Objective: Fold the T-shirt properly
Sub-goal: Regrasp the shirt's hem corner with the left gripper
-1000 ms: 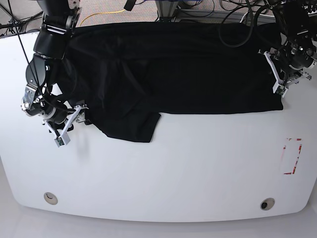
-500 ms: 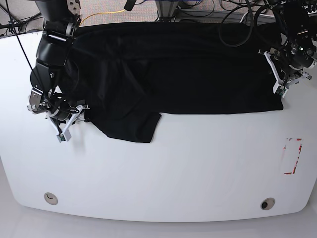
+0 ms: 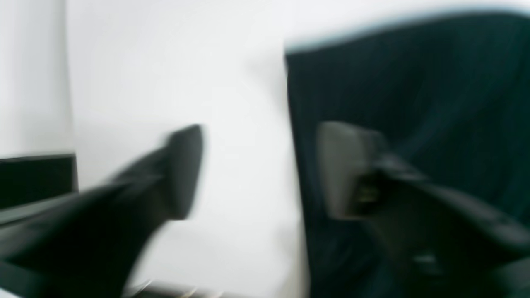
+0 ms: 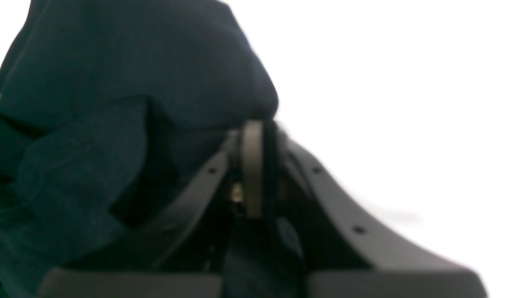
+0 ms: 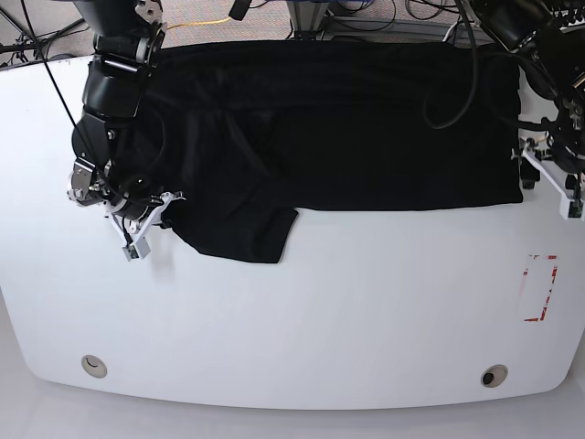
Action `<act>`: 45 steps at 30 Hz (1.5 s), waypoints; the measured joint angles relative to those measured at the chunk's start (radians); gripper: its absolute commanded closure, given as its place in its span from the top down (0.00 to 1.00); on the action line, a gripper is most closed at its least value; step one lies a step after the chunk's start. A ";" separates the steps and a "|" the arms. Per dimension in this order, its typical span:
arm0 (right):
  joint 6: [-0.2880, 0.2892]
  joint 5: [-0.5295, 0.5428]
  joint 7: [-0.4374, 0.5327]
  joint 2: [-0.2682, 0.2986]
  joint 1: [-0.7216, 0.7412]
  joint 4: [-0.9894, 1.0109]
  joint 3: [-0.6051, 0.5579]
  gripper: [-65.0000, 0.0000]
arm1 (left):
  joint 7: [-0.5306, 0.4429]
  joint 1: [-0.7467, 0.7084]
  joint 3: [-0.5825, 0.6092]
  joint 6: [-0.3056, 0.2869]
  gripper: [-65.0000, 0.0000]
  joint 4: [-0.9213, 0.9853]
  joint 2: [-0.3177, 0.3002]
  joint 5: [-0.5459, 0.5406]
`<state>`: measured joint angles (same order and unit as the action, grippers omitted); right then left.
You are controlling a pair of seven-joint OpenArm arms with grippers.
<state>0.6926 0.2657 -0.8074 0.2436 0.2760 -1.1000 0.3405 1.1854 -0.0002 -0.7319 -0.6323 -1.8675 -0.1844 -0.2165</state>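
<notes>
Base view, one T-shirt (image 5: 366,119), two end effectors

The black T-shirt (image 5: 347,119) lies spread along the far part of the white table, its long near edge running straight from the middle to the base view's right, where a corner rests on the tabletop. At the base view's left the cloth is rumpled into diagonal folds, and a flap with a squared corner hangs nearer to the viewer than the rest. In the right wrist view a raised fold of the dark fabric sits bunched, its surface softly creased.
</notes>
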 measured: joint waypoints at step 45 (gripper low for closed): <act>0.004 -0.016 -0.035 -0.003 -0.045 -0.101 -0.001 0.00 | -0.240 0.177 0.249 0.143 0.01 0.609 -0.086 0.017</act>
<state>0.6968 0.2493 -0.8429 0.2409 0.2306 -1.2011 0.3397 0.9451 0.1772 -0.4831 -0.4896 -1.2587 -0.2703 -0.1993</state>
